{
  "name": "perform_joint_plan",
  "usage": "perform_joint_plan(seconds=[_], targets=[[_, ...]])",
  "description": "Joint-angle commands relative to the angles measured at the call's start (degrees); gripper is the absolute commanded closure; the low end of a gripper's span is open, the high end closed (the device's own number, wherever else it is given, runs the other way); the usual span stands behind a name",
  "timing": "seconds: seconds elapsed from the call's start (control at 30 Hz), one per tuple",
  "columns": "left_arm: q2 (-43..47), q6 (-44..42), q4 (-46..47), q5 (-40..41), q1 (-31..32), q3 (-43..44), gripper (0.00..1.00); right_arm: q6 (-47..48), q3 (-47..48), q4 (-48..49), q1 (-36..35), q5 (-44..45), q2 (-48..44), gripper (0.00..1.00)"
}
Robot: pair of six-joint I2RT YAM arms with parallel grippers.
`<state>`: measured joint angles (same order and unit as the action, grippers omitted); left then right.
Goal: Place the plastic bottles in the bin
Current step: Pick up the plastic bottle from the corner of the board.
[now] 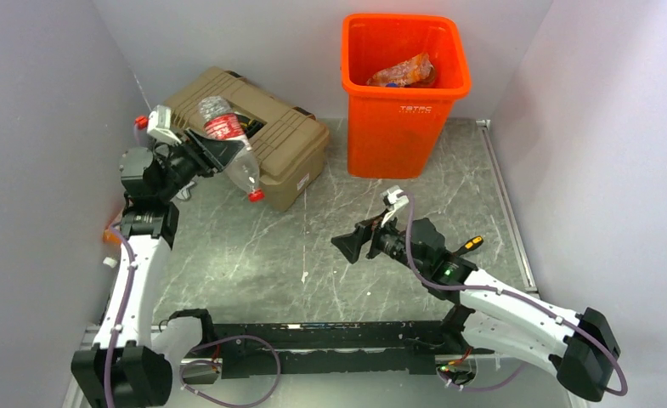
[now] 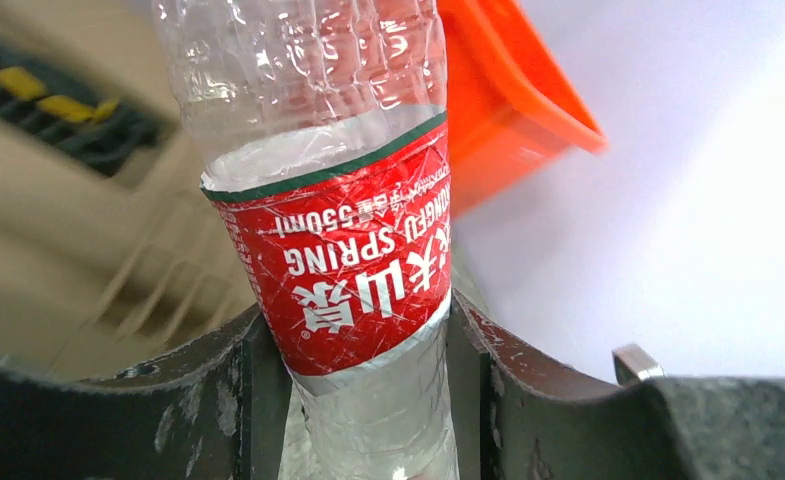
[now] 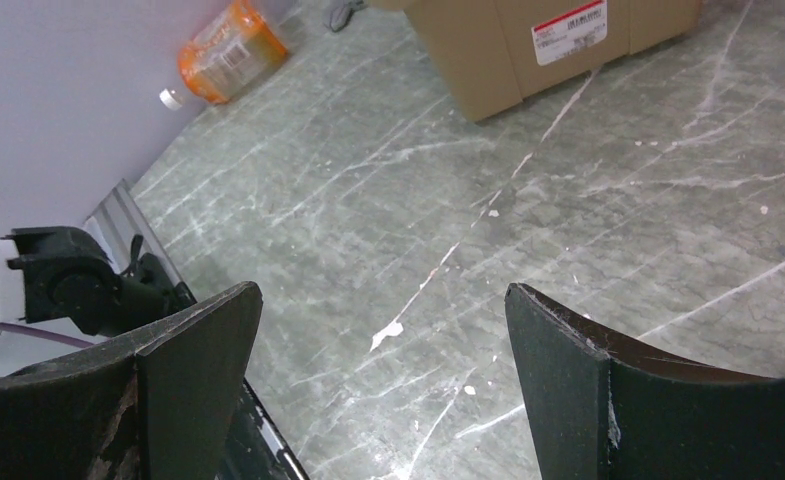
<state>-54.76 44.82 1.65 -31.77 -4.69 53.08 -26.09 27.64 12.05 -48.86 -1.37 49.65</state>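
one gripped bottle (image 1: 223,129), one binned bottle (image 1: 402,72), one loose bottle (image 3: 233,50), one bin (image 1: 402,132).

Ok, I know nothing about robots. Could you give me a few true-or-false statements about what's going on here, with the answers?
1. The left gripper holds a clear bottle with a red label. True.
2. The right gripper holds a bottle too. False: it is open and empty.
3. The orange bin has nothing inside. False: a crumpled orange item lies in it.
4. An orange bottle lies on the table. True.
5. The clear bottle's cap is blue. False: it is red.
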Motion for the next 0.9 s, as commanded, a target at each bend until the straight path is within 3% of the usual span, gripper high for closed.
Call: perform_joint_plan(seconds=[0.0,0.2,0.33,0.47,0.57,0.77,0.87], targets=[[-3.2,-1.4,24.4,-23.5,2.2,3.5,0.83,-0.6,2.3,2.6,-0.3,-0.2,-3.0,0.03],[-4.9,5.8,51.0,-24.3,10.0,-6.4,0.85,-6.6,1.7,13.3,-0.6,-5.0,0.2,0.03],[-8.3,14.3,69.0,-24.3,10.8,-12.3,0.87,-9.0,3.7,20.0,-1.5,-7.1,5.1,0.03],[-10.9,22.1,80.2,-24.8,10.8,-13.4,0.87,-10.8,6.4,26.3,-2.2,-10.4,9.2,0.01],[-9.6,21.8,78.9,-24.0,10.9,-14.9,0.89,-10.2,10.8,26.0,-3.3,-11.1,13.2,0.01],[-4.5,13.3,66.9,-23.4,12.9,-15.2,0.90,3.7,24.2,9.6,-9.6,-1.2,20.1,0.05],[-4.4,13.0,66.4,-23.0,13.3,-15.2,0.90,5.0,26.1,8.3,-10.2,-0.6,21.9,0.06]])
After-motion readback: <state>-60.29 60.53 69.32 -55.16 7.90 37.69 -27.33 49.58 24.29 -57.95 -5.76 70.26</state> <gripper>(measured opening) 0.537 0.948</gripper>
